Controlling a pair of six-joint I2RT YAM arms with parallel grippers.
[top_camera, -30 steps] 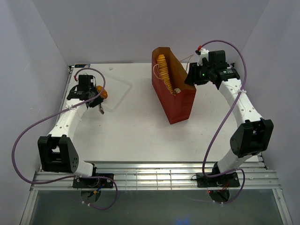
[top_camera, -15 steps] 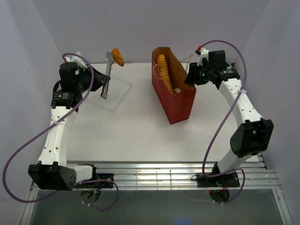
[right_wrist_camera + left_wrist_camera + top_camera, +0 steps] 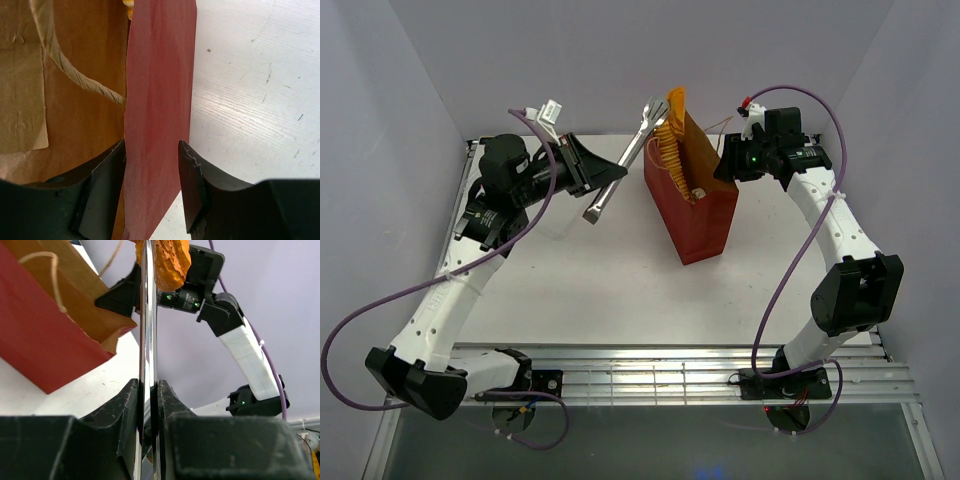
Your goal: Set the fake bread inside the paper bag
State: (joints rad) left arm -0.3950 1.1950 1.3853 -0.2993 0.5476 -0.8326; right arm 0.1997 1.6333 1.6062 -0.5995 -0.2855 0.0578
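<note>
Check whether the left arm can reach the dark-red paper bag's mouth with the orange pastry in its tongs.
Probably yes: the orange pastry in the metal tongs hangs at the open top of the dark-red paper bag, nothing between; the right hand's part-open fingers stand loosely either side of its wall.

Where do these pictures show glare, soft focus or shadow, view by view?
Left wrist: the metal tongs carry a bright streak of glare, and the left gripper's fingers are dark and soft. Right wrist: the table grain is sharp, the right gripper's fingers dim. Top external: even light, only faint shadows.
</note>
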